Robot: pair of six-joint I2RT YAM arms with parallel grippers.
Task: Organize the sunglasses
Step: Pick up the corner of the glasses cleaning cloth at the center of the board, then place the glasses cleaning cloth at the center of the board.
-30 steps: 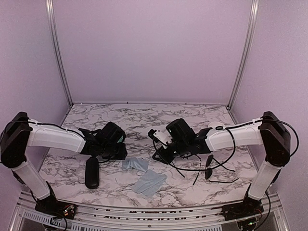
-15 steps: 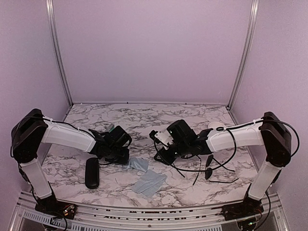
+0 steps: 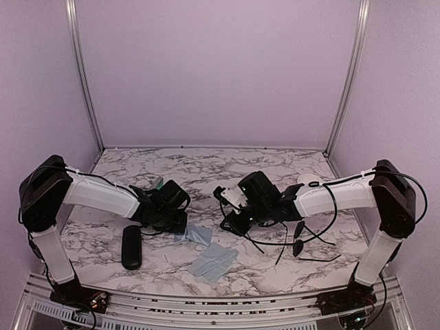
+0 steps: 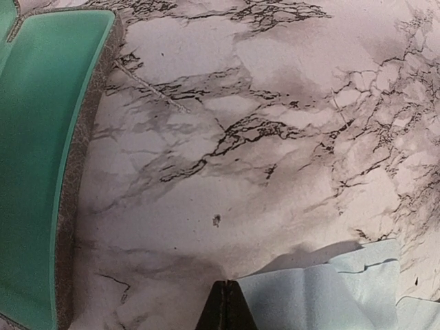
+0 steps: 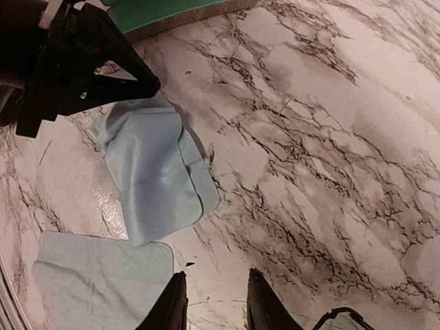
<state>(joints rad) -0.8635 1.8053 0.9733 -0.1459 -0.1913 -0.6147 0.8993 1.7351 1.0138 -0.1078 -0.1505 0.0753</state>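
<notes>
Pale blue microfibre cloth (image 4: 323, 295), lower right of the left wrist view, looks pinched at its edge by the left gripper (image 4: 223, 309), fingers together; the right gripper (image 5: 216, 302) has fingers apart, empty; thin black wire-framed sunglasses (image 3: 296, 247) lie lower right from above, where that arm could snag them

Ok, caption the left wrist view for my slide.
Left gripper shut on the corner of a blue cloth on the marble table, green-lined case at left.
</notes>
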